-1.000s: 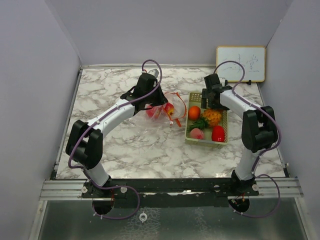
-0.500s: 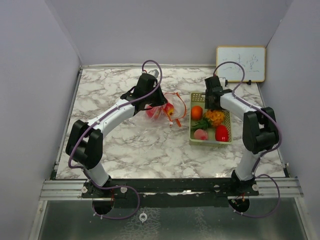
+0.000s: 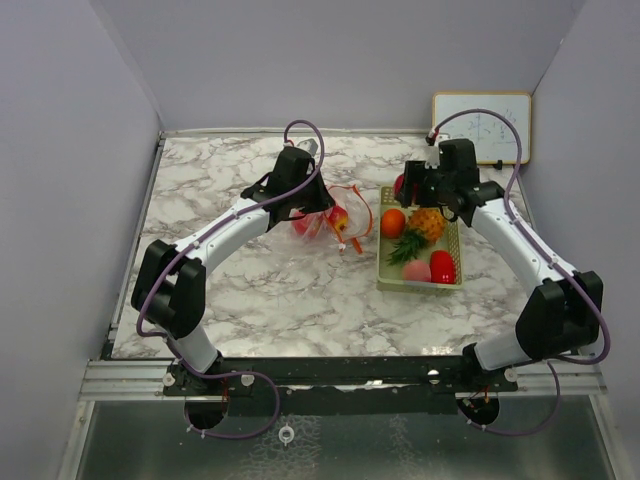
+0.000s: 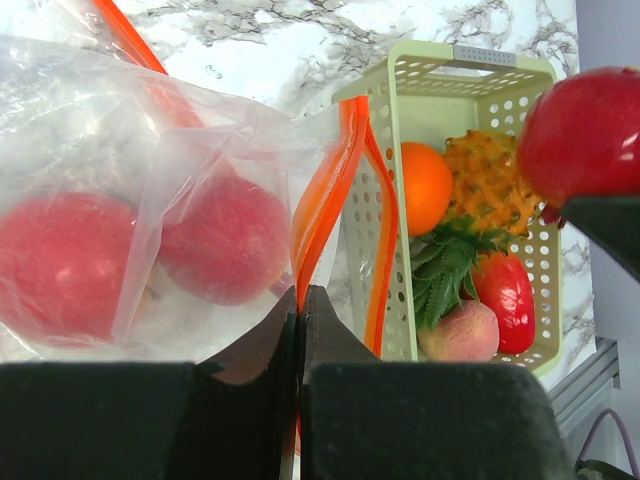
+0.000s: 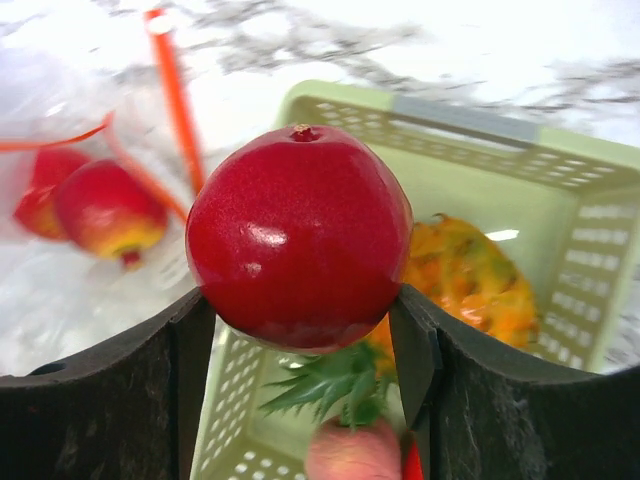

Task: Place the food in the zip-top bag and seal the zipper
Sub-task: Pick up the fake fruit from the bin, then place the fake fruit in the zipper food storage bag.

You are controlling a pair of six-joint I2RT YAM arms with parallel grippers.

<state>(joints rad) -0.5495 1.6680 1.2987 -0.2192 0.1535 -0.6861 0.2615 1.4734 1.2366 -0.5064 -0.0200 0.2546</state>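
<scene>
Food nearest the right wrist camera is a red apple (image 5: 298,235), clamped in the right gripper (image 5: 300,305) above the mesh basket (image 5: 560,150). Below it lie the pineapple (image 5: 470,280), orange (image 4: 425,187), peach (image 4: 462,330) and pepper (image 4: 505,290). Beyond, the left gripper (image 4: 301,300) pinches the zip-top bag (image 4: 200,130), which holds 2 red fruits (image 4: 225,240). The glossy round apple could slip from the pads. It could also catch the orange zipper (image 4: 345,190) and miss the mouth.

the red apple (image 5: 298,235) hides the orange; the peach (image 5: 350,452) is cut off by the bottom edge.
</scene>
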